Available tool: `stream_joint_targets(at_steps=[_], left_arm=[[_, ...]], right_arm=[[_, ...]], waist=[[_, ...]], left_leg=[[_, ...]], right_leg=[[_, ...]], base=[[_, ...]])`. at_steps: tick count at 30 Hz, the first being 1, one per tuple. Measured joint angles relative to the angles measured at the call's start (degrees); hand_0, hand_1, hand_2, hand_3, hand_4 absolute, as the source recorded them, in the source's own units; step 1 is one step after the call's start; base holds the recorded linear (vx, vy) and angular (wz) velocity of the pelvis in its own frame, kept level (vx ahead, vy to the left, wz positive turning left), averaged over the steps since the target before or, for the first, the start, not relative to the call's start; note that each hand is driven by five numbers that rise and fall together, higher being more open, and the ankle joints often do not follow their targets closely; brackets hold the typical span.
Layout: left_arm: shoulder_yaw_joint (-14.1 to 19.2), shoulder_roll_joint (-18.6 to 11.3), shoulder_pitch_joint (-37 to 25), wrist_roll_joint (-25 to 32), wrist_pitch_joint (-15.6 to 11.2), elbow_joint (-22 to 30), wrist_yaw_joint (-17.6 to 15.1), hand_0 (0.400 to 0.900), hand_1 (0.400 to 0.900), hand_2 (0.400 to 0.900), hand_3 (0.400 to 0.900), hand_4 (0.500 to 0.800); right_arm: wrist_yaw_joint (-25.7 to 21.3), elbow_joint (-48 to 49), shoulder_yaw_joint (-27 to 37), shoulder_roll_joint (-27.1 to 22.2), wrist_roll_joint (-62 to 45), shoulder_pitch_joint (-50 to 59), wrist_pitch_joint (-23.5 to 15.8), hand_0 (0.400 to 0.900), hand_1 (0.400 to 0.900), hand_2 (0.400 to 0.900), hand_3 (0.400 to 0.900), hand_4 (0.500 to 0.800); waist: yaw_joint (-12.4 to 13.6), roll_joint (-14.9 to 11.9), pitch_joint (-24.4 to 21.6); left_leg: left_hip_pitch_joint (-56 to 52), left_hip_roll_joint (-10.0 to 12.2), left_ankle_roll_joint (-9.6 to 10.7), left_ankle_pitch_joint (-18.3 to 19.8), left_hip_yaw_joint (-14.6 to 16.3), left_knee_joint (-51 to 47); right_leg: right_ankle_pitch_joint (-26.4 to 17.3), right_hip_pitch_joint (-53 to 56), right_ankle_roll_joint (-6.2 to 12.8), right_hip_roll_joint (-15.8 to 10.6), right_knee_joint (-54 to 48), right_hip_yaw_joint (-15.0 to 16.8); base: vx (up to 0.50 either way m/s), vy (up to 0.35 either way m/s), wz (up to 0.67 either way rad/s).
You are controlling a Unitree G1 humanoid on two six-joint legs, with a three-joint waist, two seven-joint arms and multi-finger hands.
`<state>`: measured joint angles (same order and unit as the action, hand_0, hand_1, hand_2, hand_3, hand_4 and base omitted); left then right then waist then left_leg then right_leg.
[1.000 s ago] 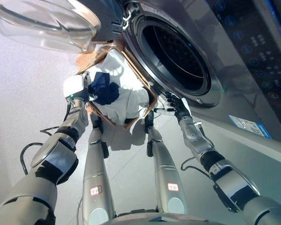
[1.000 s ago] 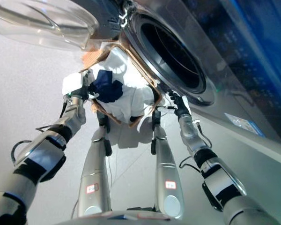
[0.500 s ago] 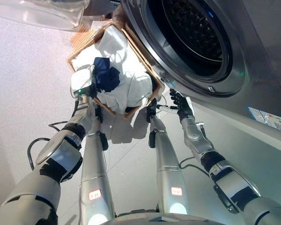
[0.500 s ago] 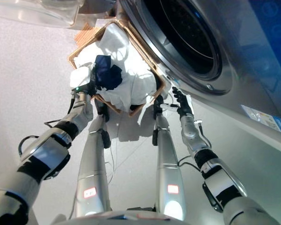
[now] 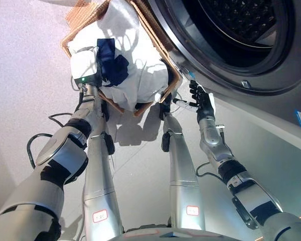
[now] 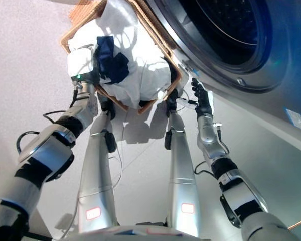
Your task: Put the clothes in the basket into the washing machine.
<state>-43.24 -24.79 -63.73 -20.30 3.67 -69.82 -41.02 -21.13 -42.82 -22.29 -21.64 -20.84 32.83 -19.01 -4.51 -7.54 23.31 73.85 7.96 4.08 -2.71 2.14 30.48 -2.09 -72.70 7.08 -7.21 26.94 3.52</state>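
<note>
A wicker basket [image 5: 169,64] sits on the floor just below the washing machine's open drum [image 5: 236,30]. It is heaped with a white cloth [image 5: 140,75], and a dark blue cloth [image 5: 112,59] lies on top. My left hand [image 5: 92,80] is at the basket's near left rim, right beside the blue cloth, and its fingers are hidden there. My right hand [image 5: 200,98] is raised at the basket's right corner, under the drum's rim. Its fingers are spread and hold nothing.
The machine's grey front panel [image 5: 271,125] runs along the right side, close to my right arm. Pale floor [image 5: 25,90] spreads to the left of the basket.
The whole picture has shifted, so basket and drum now sit higher and the glass door has left the top. Both hands keep their places by the basket.
</note>
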Motion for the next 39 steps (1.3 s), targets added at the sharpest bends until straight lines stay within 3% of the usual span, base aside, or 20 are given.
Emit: stream_joint_targets(at_steps=[7,11,14,20,27,33,39], left_arm=[[0.00,-0.43,-2.49,0.27,-0.16,0.94,0.90,0.400,0.400,0.400,0.400,0.500],[0.17,0.28,-2.46,4.70,-0.36,0.89,1.63,0.400,0.400,0.400,0.400,0.500],[0.11,1.41,0.17,6.98,-0.86,0.54,2.65,0.400,0.400,0.400,0.400,0.500],[0.96,4.86,5.38,10.59,-3.21,0.97,4.93,0.400,0.400,0.400,0.400,0.500],[9.42,8.01,12.40,33.52,-8.99,4.53,13.56,0.400,0.400,0.400,0.400,0.500],[10.68,8.65,12.85,46.70,-11.41,6.30,18.05,0.400,0.400,0.400,0.400,0.500],[11.81,10.76,12.38,58.84,-11.70,8.89,20.83,0.400,0.400,0.400,0.400,0.500]], right_arm=[[-0.05,-1.33,0.03,0.19,0.00,0.18,-0.30,0.900,0.900,0.900,0.900,0.800],[0.00,-5.03,-0.01,0.67,-0.59,1.15,-0.29,0.900,0.900,0.900,0.900,0.800],[0.03,-8.49,-0.19,1.97,-1.09,1.59,0.18,0.900,0.900,0.900,0.900,0.800],[1.31,-14.22,-0.89,3.48,-1.09,1.28,0.68,0.900,0.900,0.900,0.900,0.800],[3.21,-19.45,-0.35,4.23,-1.10,-1.85,3.94,0.900,0.900,0.900,0.900,0.800],[5.45,-19.52,0.01,4.27,-1.11,-3.58,4.99,0.900,0.900,0.900,0.900,0.800],[6.41,-17.61,0.05,4.29,-1.12,-4.65,5.33,0.900,0.900,0.900,0.900,0.800]], waist=[[-0.06,0.10,-0.05],[-0.22,0.10,-0.05],[-0.46,0.08,-0.07],[-0.33,0.04,-2.06],[-0.31,0.16,-2.13],[-0.73,0.33,-2.27],[-1.77,0.40,-2.30]], left_leg=[[0.69,-0.07,-0.37,0.56,0.30,1.12],[-0.40,-0.06,-0.39,0.54,0.50,0.87],[-6.02,-0.21,-0.36,0.23,0.94,-1.10],[-14.69,-0.09,-0.20,0.46,2.67,-4.42],[-28.71,-0.90,0.50,-0.54,4.11,-12.62],[-34.99,-1.10,0.82,-0.61,4.88,-15.61],[-36.49,-1.20,0.83,-0.62,5.73,-15.94]], right_leg=[[-0.09,-0.45,0.14,-0.09,0.14,0.41],[-0.13,0.61,0.17,-0.20,-0.10,0.38],[-1.16,6.02,1.21,-0.46,-2.26,0.26],[-1.34,13.69,0.97,-0.62,-5.52,0.72],[-2.08,26.20,0.94,-0.85,-11.89,0.56],[-2.35,30.71,1.27,-1.05,-13.10,0.47],[-2.46,31.42,1.12,-1.04,-13.07,0.96]], base=[[0.01,0.002,0.00],[0.05,0.019,0.00],[0.01,0.048,-0.09],[0.05,0.036,-0.04],[0.05,0.014,-0.04],[0.04,-0.007,-0.11],[0.02,-0.020,-0.11]])
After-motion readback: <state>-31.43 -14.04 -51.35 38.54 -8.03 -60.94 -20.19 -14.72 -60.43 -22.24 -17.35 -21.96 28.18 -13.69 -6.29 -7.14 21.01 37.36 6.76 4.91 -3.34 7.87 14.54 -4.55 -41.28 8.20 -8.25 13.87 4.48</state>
